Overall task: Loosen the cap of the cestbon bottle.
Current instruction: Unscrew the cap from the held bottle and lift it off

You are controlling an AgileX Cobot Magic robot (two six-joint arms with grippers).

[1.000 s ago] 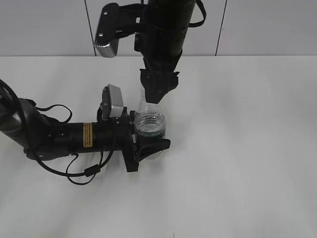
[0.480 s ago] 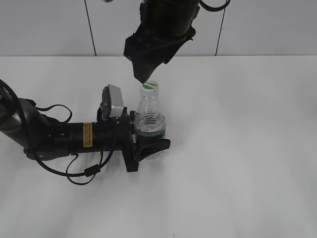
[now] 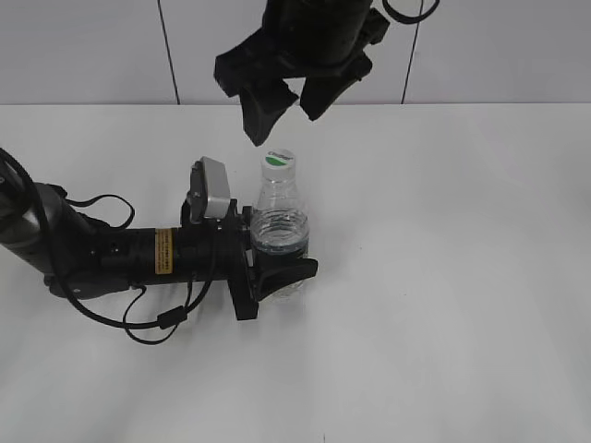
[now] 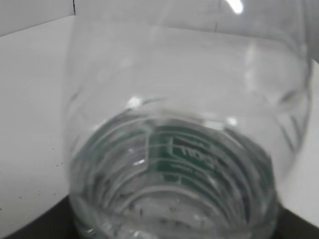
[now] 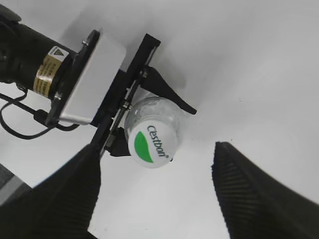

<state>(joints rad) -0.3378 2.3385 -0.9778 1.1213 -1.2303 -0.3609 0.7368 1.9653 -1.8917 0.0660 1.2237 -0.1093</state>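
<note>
My right gripper [image 3: 288, 103] hangs with jaws spread wide, empty, just above the cap [image 3: 278, 160], which sits at 6 o'clock from it. My left gripper [image 3: 277, 268] clamps the cestbon bottle [image 3: 280, 231] around its lower body, holding it upright on the white table [image 3: 462, 277], the arm stretching off toward 9 o'clock

Below me spreads a plain white table [image 3: 443, 305], matte and evenly lit; soft grey shadows lie on it near the middle; behind it I see a pale wall [image 3: 517, 46] of flat panels, split by thin dark vertical seams [image 3: 167, 51]; the table's far edge meets that wall in a straight line across my view.
</note>
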